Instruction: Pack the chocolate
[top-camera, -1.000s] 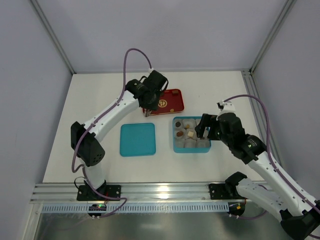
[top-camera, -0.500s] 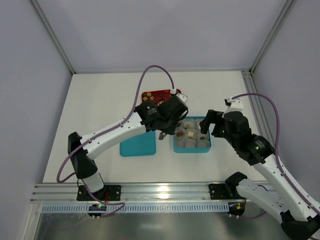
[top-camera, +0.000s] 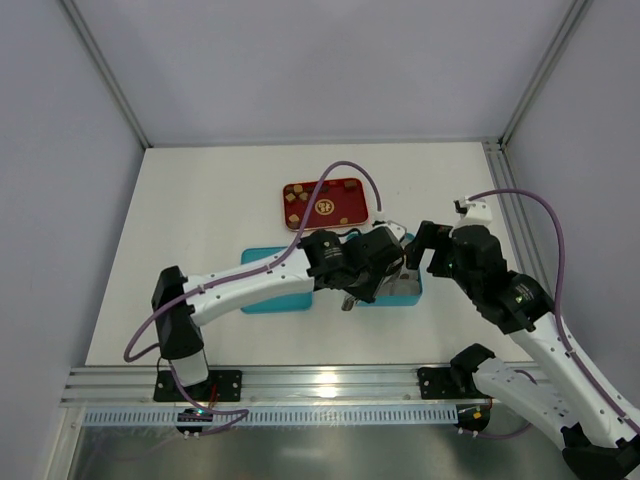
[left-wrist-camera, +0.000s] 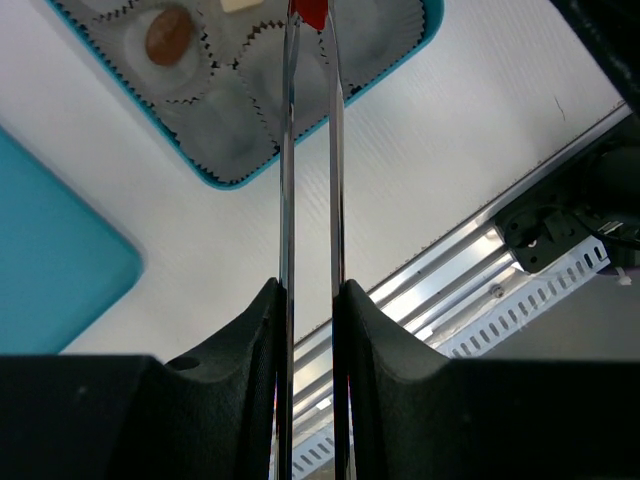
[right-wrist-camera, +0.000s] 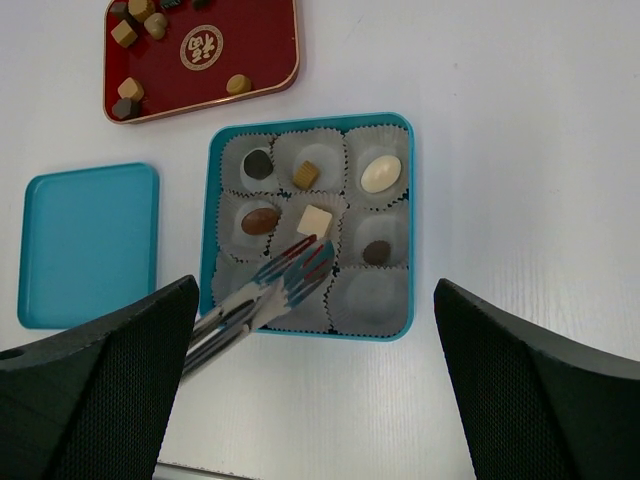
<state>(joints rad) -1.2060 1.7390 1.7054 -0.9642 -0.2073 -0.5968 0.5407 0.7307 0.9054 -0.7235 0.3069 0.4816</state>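
My left gripper (left-wrist-camera: 310, 300) is shut on a pair of thin metal tongs (left-wrist-camera: 288, 150) with red tips. The tongs (right-wrist-camera: 270, 285) reach over the near cups of the blue box (right-wrist-camera: 210, 200), their tips close together beside a cream square chocolate (right-wrist-camera: 314, 220). I cannot tell whether a piece sits between the tips. Several cups hold one chocolate each, among them a brown oval (right-wrist-camera: 259, 220) and a cream oval (right-wrist-camera: 380, 172). More chocolate pieces (right-wrist-camera: 126, 33) lie on the red tray (right-wrist-camera: 260, 50). My right gripper (right-wrist-camera: 320, 340) hovers open above the box, holding nothing.
A blue lid (right-wrist-camera: 90, 240) lies flat left of the box. The red tray (top-camera: 325, 203) is behind the box. In the top view the left arm (top-camera: 260, 283) stretches across the lid. The metal rail (top-camera: 320, 380) runs along the near table edge.
The left arm has swung with the tongs from the red tray across to the blue box. The right gripper has drawn back slightly to the right and stays open.
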